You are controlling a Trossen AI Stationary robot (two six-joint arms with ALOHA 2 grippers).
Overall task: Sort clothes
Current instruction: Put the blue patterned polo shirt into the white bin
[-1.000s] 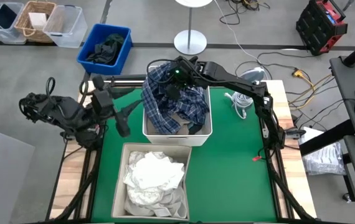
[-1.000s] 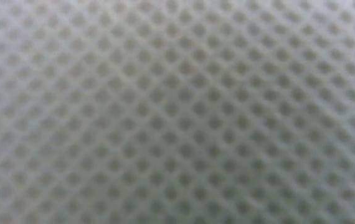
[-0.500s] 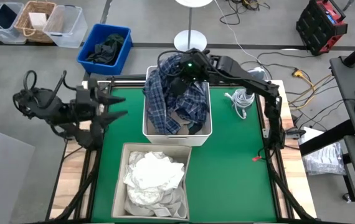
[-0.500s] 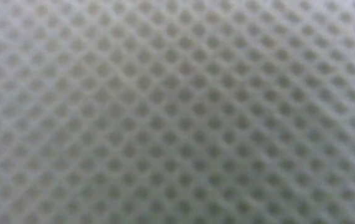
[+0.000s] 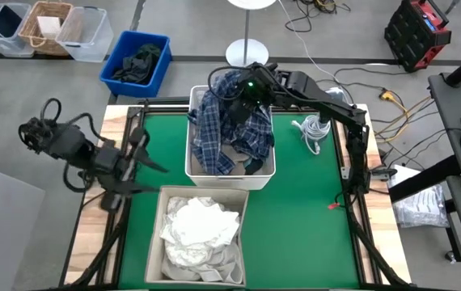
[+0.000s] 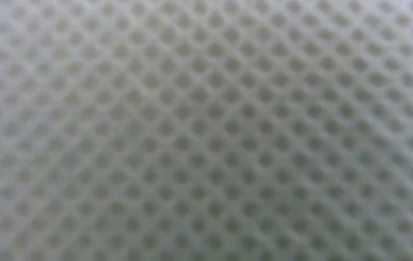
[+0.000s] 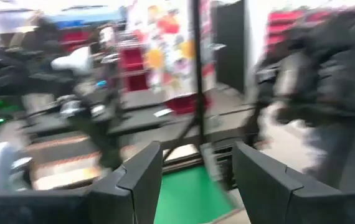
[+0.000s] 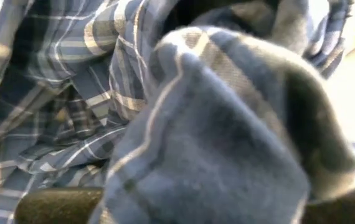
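The blue-and-white plaid shirt (image 5: 232,129) is bunched up in the white bin (image 5: 190,168) at the table's far middle, with its upper part raised over the bin's far rim. My right gripper (image 5: 243,94) is shut on that raised part. White clothes (image 5: 200,228) lie in the beige bin (image 5: 154,242) at the near middle. My left gripper (image 5: 151,178) is open and empty over the table's left side, level with the gap between the two bins; it also shows in the left wrist view (image 7: 196,168). The low view shows only a mesh surface. My right gripper holds a bunched fold of the plaid shirt (image 8: 215,143), several layers thick, which swells over and hides the fingertips. The fingers come from the table's far right, slanting down. The shirt's upper part is lifted, and the rest (image 5: 234,149) lies slack in the white bin.
A blue bin (image 5: 162,50) with dark green cloth stands on the floor beyond the far left corner. A coiled white cable (image 5: 311,133) lies on the table right of the white bin. Bare green mat (image 5: 311,218) lies at the near right.
My right gripper has gone toward the table's far edge with the plaid shirt, drawing its upper part up over the bin's far rim while the rest stays in the bin. My left gripper has drawn away from the white bin toward the left edge, then toward the near edge, still open.
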